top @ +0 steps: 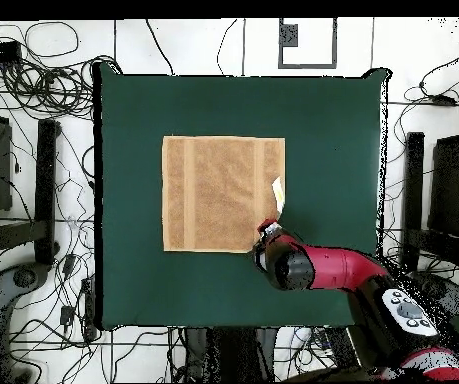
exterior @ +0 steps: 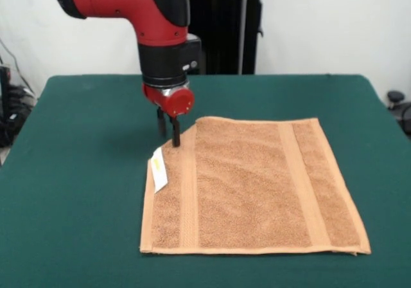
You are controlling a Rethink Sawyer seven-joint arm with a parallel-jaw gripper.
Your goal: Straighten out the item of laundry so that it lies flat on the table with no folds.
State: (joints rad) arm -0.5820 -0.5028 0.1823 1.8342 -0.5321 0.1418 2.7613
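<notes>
The light orange-tan towel [exterior: 257, 185] lies spread on the green table [exterior: 70, 191], almost flat. Its far left corner is turned in along a slanted fold, and the white tag [exterior: 158, 168] shows just below that fold. My gripper [exterior: 168, 135] points straight down at the folded corner, tips at cloth level on the towel's edge. Its fingers stand fully open, with nothing seen between them. In the overhead view the towel [top: 223, 195] sits mid-table [top: 133, 280], with the gripper [top: 266, 232] at its lower right corner and the tag [top: 278, 194] on the right edge.
The robot's black pedestal [exterior: 225, 31] stands behind the table's far edge. Green cloth surrounds the towel on all sides. Cables and chair frames [top: 43, 200] lie on the floor around the table.
</notes>
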